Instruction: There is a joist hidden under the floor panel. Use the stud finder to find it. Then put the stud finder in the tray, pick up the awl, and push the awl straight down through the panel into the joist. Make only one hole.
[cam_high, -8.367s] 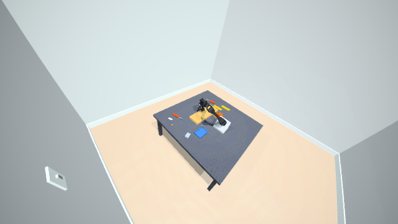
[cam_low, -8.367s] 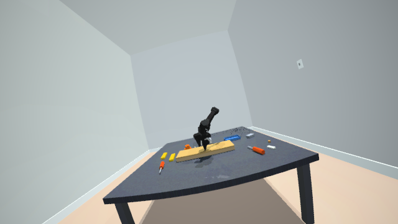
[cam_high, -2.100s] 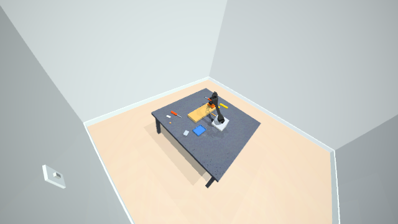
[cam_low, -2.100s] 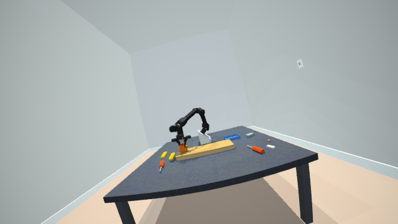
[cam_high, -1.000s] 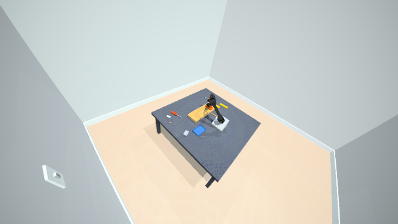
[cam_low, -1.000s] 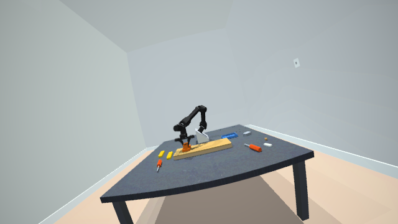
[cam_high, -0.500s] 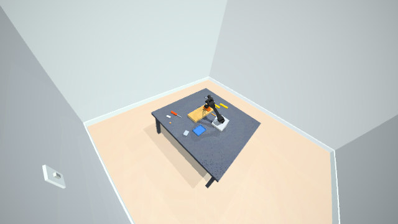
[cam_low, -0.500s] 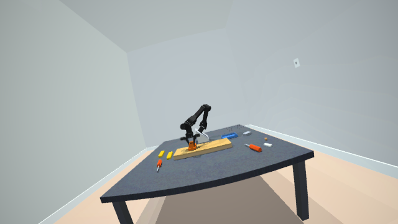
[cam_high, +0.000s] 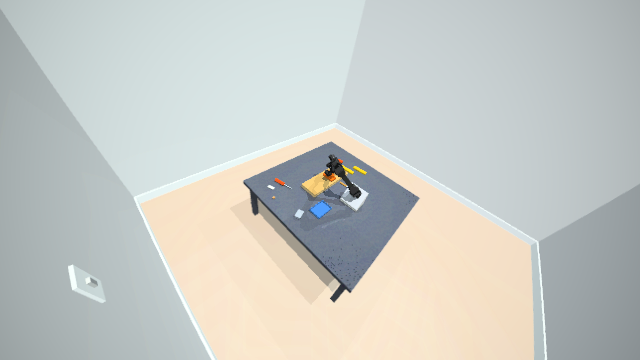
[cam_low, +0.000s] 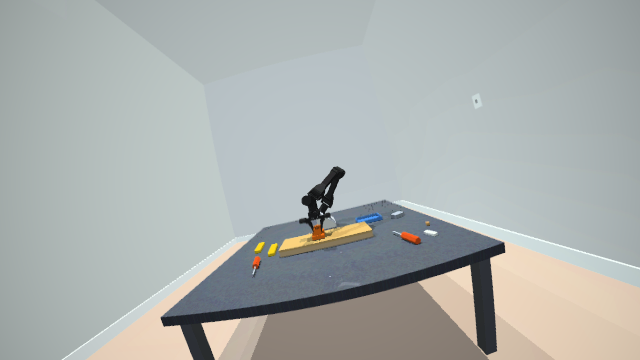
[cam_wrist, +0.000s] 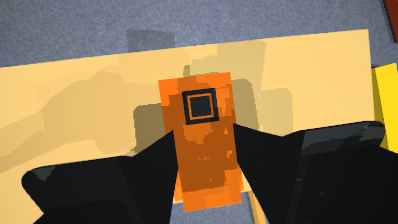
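Note:
The orange stud finder (cam_high: 329, 177) (cam_low: 318, 233) (cam_wrist: 200, 170) is upright over the light wooden floor panel (cam_high: 314, 188) (cam_low: 352, 231) (cam_wrist: 320, 65), around its middle in the exterior view. My gripper (cam_low: 318, 228) (cam_wrist: 201, 129) is shut on it. The square on its top is dark with an orange outline. Whether its base touches the panel is hard to tell. The blue tray (cam_high: 320, 209) (cam_low: 369, 218) lies beyond the panel in the exterior view. Two orange-handled tools lie on the table, one (cam_high: 280, 182) (cam_low: 410, 237) at the right in the exterior view, the other (cam_low: 256, 262) at the left. Which is the awl is unclear.
Two yellow blocks (cam_high: 360, 170) (cam_low: 272, 249) (cam_wrist: 387, 95) lie by one panel end. A grey block (cam_high: 299, 214) (cam_low: 397, 214) is near the tray. A white piece (cam_high: 270, 187) (cam_low: 430, 233) and a small brown cube (cam_high: 273, 197) (cam_low: 427, 223) lie near one orange-handled tool.

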